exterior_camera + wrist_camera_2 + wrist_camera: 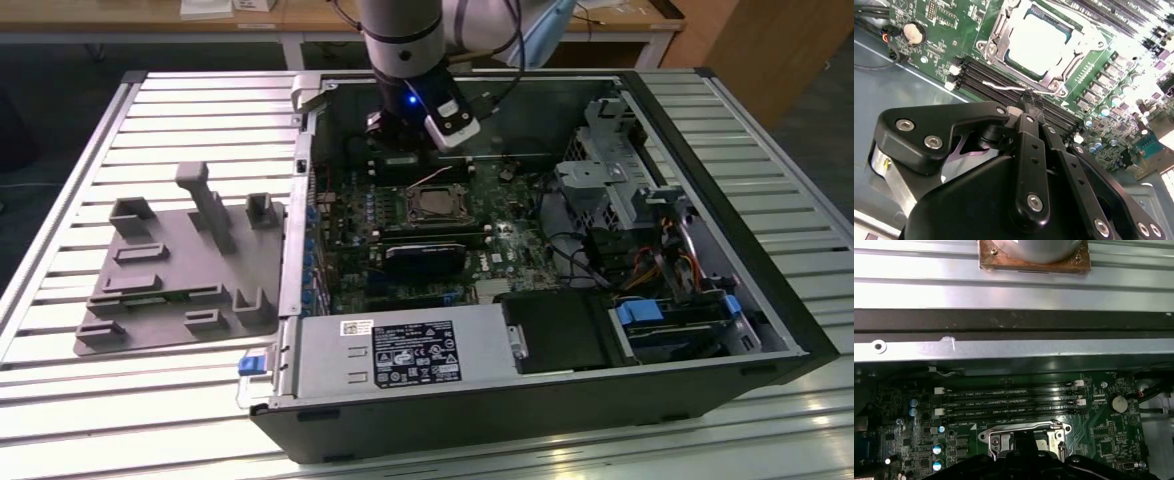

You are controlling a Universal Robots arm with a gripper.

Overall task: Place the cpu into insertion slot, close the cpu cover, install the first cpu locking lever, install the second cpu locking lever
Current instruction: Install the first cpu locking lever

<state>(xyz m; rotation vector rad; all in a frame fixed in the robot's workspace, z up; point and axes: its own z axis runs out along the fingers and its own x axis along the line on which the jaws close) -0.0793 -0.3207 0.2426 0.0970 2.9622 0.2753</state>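
In the second wrist view the gripper (1029, 102) is seen clenched, its tips pressed together right at a thin wire locking lever (1001, 86). Whether the wire is nipped between them or merely pushed cannot be told. Just beyond, the lever is seen lying over the long black memory slots (979, 75). Farther on, the cpu (1036, 37) is found seated in the insertion slot (412, 208), and the cpu cover (998, 31) is laid flat around its silver top. In the exterior view the gripper is placed at about eleven o'clock of the insertion slot, inside the open computer case (747, 330). Seating and cover closing are judged done. The lever work is judged in hand, with no lever shown to be latched.
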